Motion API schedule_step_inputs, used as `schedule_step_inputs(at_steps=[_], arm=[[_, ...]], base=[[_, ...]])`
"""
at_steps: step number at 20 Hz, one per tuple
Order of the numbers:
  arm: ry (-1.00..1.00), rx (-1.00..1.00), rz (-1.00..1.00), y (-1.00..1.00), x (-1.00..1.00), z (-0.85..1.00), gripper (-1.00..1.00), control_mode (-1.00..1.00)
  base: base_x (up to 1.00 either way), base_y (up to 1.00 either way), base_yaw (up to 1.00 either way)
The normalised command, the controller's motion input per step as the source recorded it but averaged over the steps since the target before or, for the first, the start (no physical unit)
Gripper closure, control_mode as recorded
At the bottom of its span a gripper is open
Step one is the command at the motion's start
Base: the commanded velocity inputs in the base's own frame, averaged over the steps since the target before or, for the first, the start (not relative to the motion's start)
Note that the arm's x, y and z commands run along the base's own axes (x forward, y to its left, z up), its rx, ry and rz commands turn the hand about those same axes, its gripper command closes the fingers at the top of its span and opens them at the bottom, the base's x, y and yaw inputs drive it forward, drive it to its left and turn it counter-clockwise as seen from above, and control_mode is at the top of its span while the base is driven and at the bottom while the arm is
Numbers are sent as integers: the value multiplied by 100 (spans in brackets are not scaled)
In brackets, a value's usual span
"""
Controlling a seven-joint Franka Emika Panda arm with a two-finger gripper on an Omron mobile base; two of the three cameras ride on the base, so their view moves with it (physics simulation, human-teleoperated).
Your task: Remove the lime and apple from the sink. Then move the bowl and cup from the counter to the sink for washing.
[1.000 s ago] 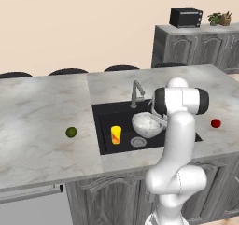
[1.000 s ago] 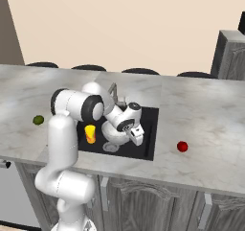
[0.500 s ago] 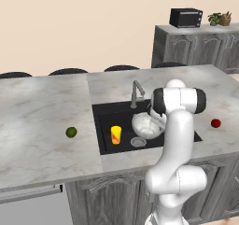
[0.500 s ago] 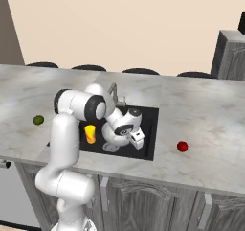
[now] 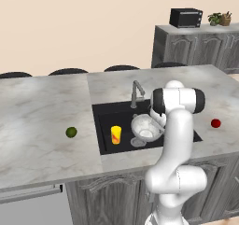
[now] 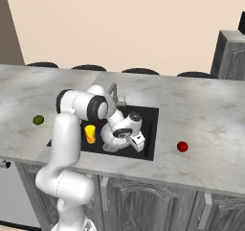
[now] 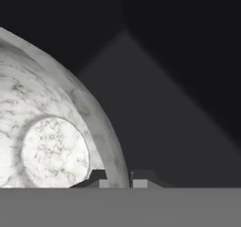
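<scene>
The grey-white marbled bowl [image 5: 145,128] hangs tilted inside the black sink [image 5: 103,116], close to the drain. My gripper [image 7: 117,180] is shut on the bowl [image 7: 56,127], one fingertip on each side of its rim. The yellow cup [image 5: 115,134] stands upright in the sink, left of the bowl. In the right base view the cup [image 6: 90,133] stands left of my hand, which covers much of the bowl [image 6: 109,140]. The lime [image 5: 71,132] lies on the counter left of the sink. The apple [image 5: 215,123] lies on the counter to its right.
The grey faucet [image 5: 136,92] rises at the sink's back edge, just behind my arm. A dark microwave [image 5: 186,17] and a potted plant [image 5: 220,18] sit on a far cabinet. Dark stool tops line the counter's far side.
My hand has sunk a little lower into the sink with the bowl in its grip. The cup, lime and apple have not moved.
</scene>
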Motion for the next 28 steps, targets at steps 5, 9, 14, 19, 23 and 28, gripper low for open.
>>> schedule_step_inputs(at_steps=[5, 9, 14, 19, 23, 28], arm=[[0, 0, 9, 0, 0, 0, 100, -100], [0, 0, 10, 1, -1, -3, 100, -100], [0, -1, 6, 2, 8, -7, 100, -100], [0, -4, 4, 4, 8, -9, 100, -100], [0, -5, 1, 5, 12, -10, 100, -100], [0, -5, 0, 5, 15, -13, 100, -100]], base=[[0, 0, 0], [0, 0, 0], [0, 0, 0], [0, 0, 0], [0, 0, 0], [0, 0, 0]])
